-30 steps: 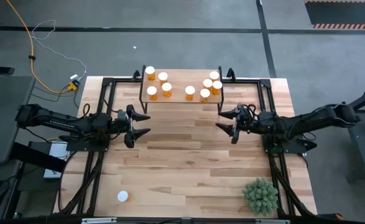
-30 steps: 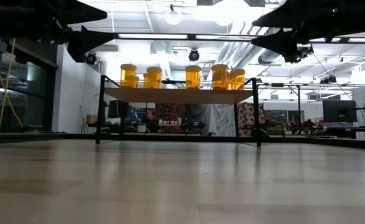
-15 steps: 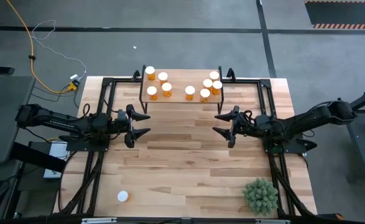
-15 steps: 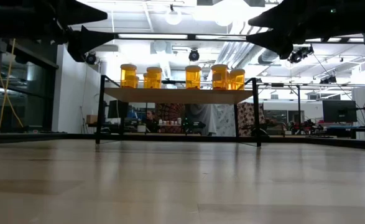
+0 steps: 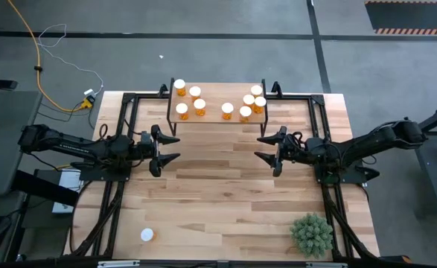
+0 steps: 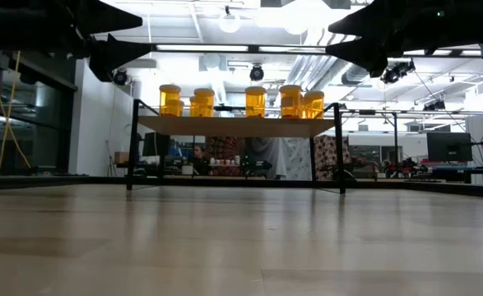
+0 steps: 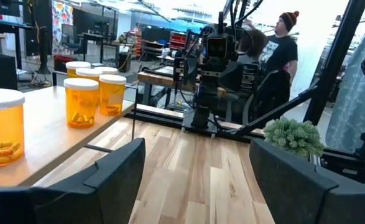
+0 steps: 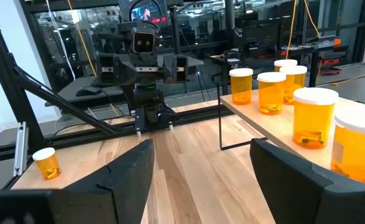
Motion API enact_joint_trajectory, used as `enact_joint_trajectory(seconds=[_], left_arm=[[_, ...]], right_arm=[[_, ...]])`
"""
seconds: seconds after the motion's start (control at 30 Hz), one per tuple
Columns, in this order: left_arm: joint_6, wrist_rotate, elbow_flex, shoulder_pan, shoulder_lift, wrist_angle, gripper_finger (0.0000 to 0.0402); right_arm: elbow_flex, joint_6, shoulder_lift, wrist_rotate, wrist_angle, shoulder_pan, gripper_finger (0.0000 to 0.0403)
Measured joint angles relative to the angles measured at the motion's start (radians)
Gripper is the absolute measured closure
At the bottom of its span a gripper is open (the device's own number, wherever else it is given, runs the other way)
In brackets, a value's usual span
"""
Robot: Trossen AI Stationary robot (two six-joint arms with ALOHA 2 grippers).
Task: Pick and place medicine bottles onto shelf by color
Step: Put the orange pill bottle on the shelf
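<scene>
Several amber medicine bottles (image 5: pixel 227 110) with white caps stand upright on the low wooden shelf (image 5: pixel 212 100) at the table's far edge; in the low view they form a row (image 6: pixel 256 100) on the board (image 6: pixel 237 125). One more bottle (image 5: pixel 147 235) stands alone near the table's near left corner, also seen from the right wrist (image 8: pixel 45 163). My left gripper (image 5: pixel 175 148) hovers open left of centre, above the table. My right gripper (image 5: pixel 257 147) hovers open right of centre, facing it. Both are empty.
A spiky green plant (image 5: pixel 312 234) sits at the near right corner. Black frame rails (image 5: pixel 114 216) run along both sides of the table. Bare wood (image 5: pixel 218 193) lies between the grippers and toward the near edge. A person (image 7: pixel 283 38) stands in the room beyond.
My right gripper has shifted a little toward the table's left and near side, then stopped, staying open. The bottles have not moved.
</scene>
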Motion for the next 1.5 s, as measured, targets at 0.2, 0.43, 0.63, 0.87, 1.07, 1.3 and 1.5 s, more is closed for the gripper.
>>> enact_joint_trajectory(seconds=[0.2,0.43,0.63,0.87,1.07,1.3,1.5], left_arm=[[-0.002,0.0,0.0,0.0,0.0,0.0,0.0122],[-0.048,0.077,0.0,0.0,0.005,-0.002,0.0122],[-0.091,0.272,0.069,-0.025,0.026,-0.068,0.0122],[-0.079,0.138,0.327,-0.222,0.135,-0.607,0.0122],[-0.252,0.072,0.518,-0.439,0.299,-0.946,0.0122],[-0.49,0.002,0.657,-0.7,0.497,-1.061,0.0122],[-0.633,-0.051,0.719,-0.841,0.644,-1.1,0.0122]], right_arm=[[0.0,0.0,0.0,0.0,-0.001,0.0,0.0146],[0.0,0.0,0.0,0.0,0.0,-0.002,0.0146],[0.0,0.0,0.0,0.0,0.006,-0.002,0.0146],[0.0,0.001,0.0,0.0,0.013,-0.002,0.0146],[0.0,0.01,0.0,0.0,0.013,-0.002,0.0146],[0.0,0.017,0.0,0.0,0.013,-0.002,0.0146],[0.001,0.03,0.0,0.0,0.013,-0.002,0.0146]])
